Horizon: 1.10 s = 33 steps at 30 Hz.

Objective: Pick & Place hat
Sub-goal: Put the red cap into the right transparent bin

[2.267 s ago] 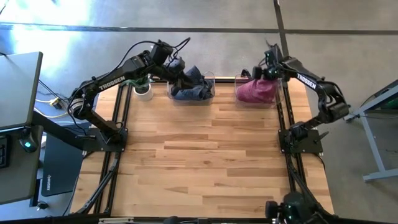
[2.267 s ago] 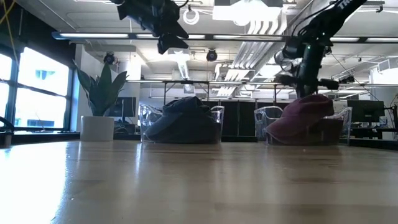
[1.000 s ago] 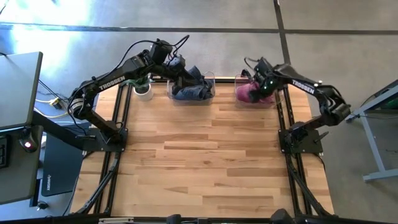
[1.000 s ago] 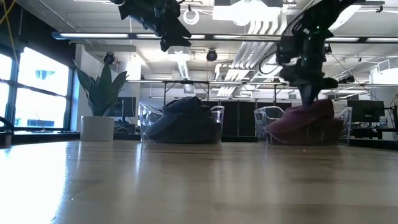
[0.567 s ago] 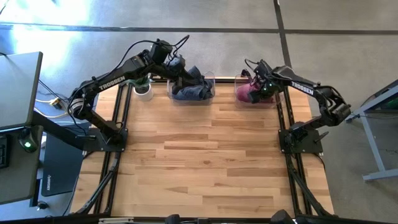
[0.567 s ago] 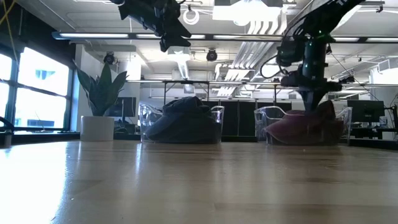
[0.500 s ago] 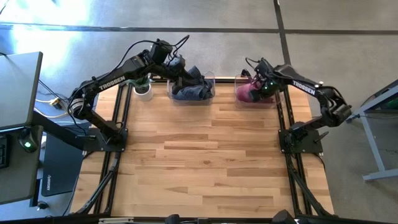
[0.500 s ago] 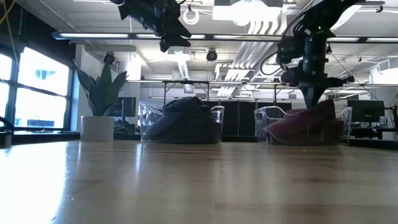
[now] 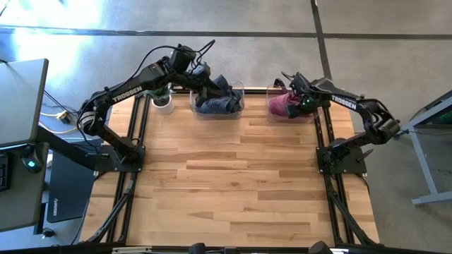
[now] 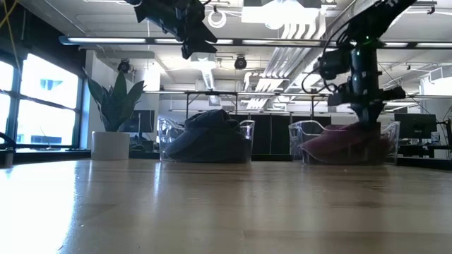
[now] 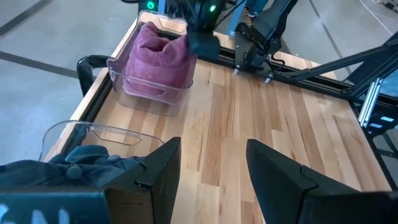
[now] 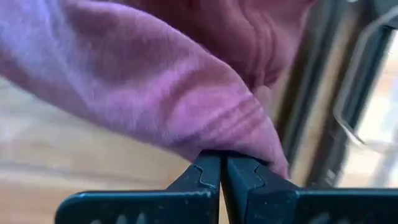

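A pink hat [image 9: 284,107] lies in a clear bin [image 10: 300,137] at the table's far right. My right gripper [image 9: 301,103] points down into that bin, shut on the hat [image 12: 155,74]. A dark blue hat [image 9: 215,100] fills a second clear bin [image 10: 166,134] at the far middle. My left gripper [image 11: 211,149] hangs open above that bin, well clear of the blue hat [image 11: 68,165], with nothing between its fingers. My right gripper pinches a fold of the pink hat's cloth [image 12: 249,134] between its two fingers, right at their tips. The fingers come from above, pointing down into the bin. The hat rests in the bin, creases running toward the pinch.
A potted plant [image 9: 162,101] stands at the far left corner beside the blue hat's bin. The wooden tabletop [image 9: 226,176] in front of both bins is bare. Black frame rails [image 9: 138,141] run along the table's left and right sides.
My right gripper has gone down and toward the table's near edge inside the bin, rolling its wrist, and has stayed shut. The pink hat's raised part has sunk lower in the bin with it.
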### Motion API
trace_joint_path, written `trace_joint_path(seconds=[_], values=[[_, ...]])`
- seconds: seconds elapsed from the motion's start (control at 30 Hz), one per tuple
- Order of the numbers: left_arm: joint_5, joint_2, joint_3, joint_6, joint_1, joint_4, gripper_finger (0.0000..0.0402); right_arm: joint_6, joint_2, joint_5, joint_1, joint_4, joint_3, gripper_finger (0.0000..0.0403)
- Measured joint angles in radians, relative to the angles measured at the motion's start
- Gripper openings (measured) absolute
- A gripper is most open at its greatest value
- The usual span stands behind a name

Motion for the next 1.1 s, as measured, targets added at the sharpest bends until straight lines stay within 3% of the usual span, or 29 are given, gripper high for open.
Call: trace_joint_path(seconds=[0.23,0.3,0.57,0.67,0.77,0.87,1.1], values=[[-0.002,0.000,0.000,0.001,0.000,0.000,0.0178,0.046,0.000,0.086,0.019,0.156,-0.096,0.0000],[-0.002,0.000,0.000,0.001,0.000,-0.001,0.0178,0.036,0.000,0.058,0.020,0.144,-0.090,0.0000],[-0.002,0.000,0.000,0.000,0.000,-0.001,0.0178,0.028,-0.001,-0.121,0.020,-0.118,0.097,0.0000],[-0.001,0.000,0.000,0.000,0.000,-0.001,0.0178,0.072,-0.001,-0.124,0.020,-0.151,0.165,0.0000],[-0.001,0.000,0.000,-0.004,0.000,-0.001,0.0178,0.100,-0.002,-0.056,0.020,-0.093,0.184,0.0000],[-0.001,0.000,0.000,-0.004,0.000,-0.001,0.0178,0.106,-0.001,-0.003,0.020,0.000,0.145,0.0000],[-0.001,0.000,0.000,-0.005,0.000,-0.001,0.0178,0.155,0.000,-0.019,0.009,0.231,-0.077,0.0000]])
